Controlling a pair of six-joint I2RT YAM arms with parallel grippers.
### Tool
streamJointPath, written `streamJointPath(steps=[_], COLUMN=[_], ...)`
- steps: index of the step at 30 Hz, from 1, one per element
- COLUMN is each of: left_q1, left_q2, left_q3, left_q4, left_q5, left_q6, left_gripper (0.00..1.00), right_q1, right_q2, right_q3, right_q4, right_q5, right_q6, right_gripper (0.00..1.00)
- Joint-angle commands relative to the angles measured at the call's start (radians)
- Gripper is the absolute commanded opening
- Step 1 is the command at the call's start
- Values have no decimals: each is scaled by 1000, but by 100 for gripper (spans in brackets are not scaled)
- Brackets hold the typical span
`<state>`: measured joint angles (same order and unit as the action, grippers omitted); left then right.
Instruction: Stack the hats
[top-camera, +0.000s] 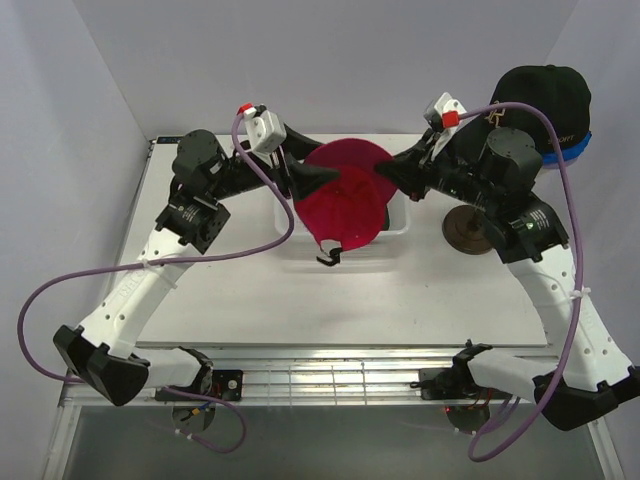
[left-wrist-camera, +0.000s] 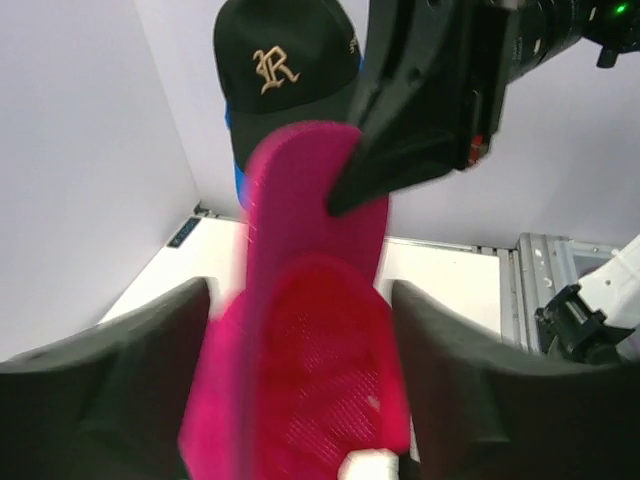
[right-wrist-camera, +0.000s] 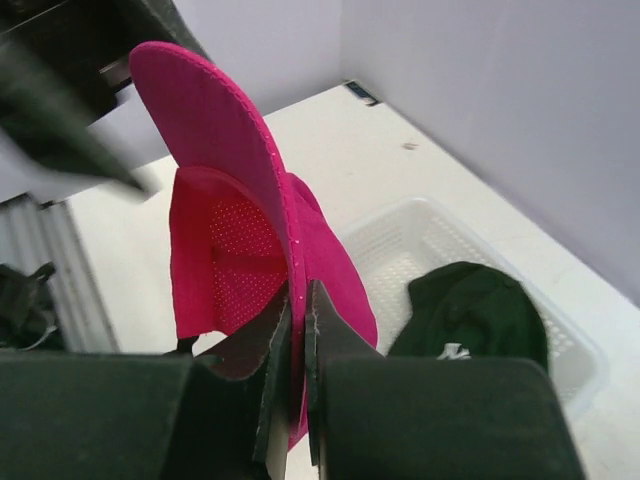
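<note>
- Our right claw (right-wrist-camera: 297, 300) is pinched narrow on the edge of the magenta cap (top-camera: 340, 205), held mid-frame in the top view over the white basket (top-camera: 398, 228).
- Our left claw (left-wrist-camera: 300, 290) is spread wide with the cap between its fingers; we cannot tell whether they press it.
- The dark green cap (right-wrist-camera: 470, 310) lies in the basket.
- At upper right, the black cap (top-camera: 540, 95) sits over the blue cap (top-camera: 572, 150).

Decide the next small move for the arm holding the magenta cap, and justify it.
Probably the right gripper should carry the magenta cap rightward toward the black cap. It is shut on the cap's edge, the left gripper stands open around it, and the black cap sits over a blue cap.
</note>
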<state>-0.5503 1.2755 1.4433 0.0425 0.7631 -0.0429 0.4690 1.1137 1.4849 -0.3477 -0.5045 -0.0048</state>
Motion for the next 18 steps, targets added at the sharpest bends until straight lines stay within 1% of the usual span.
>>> streamJointPath(steps=[1, 2, 3, 4, 6, 7, 8, 9, 10, 12, 13, 15, 16, 17, 18], left_q1=[1, 0, 0, 1, 1, 1, 1, 1, 1, 1, 1, -2, 0, 0, 0], left_q2=[-80, -115, -134, -154, -206, -221, -237, -252, -277, -295, -307, -318, -324, -327, -331], left_q3=[-41, -69, -84, -98, -138, -152, -170, -207, -227, -277, -291, -325, -331, -336, -340], left_q4=[-38, -70, -82, -96, -119, -121, -115, -95, -86, -67, -64, -52, -50, -52, -52], left_q5=[-131, -172, -248, -287, -362, -428, -453, -475, -501, -502, -487, -472, -467, -458, -456], left_q6=[69, 105, 133, 164, 250, 277, 302, 334, 345, 357, 362, 362, 360, 360, 360], left_gripper=[94, 98, 98, 98, 98, 98, 98, 98, 98, 98, 98, 98, 98, 98, 98], right_q1=[-9, -9, -9, -9, -9, -9, -9, -9, -9, -7, -9, -9, -7, -9, -9], right_q2=[69, 90, 118, 174, 231, 285, 310, 336, 380, 417, 445, 460, 465, 465, 463], right_q3=[110, 158, 188, 222, 334, 375, 417, 498, 537, 621, 636, 650, 644, 637, 612], right_q4=[-5, -11, -28, -36, -45, -45, -40, -27, 10, 67, 97, 211, 254, 303, 419], right_q5=[200, 231, 268, 334, 388, 423, 440, 457, 490, 549, 611, 681, 764, 809, 898], right_q6=[-78, -111, -130, -147, -199, -216, -234, -269, -293, -366, -400, -483, -586, -650, -720], right_gripper=[8, 8, 8, 8, 8, 8, 8, 8, 8, 8, 8, 8, 8, 8, 8])
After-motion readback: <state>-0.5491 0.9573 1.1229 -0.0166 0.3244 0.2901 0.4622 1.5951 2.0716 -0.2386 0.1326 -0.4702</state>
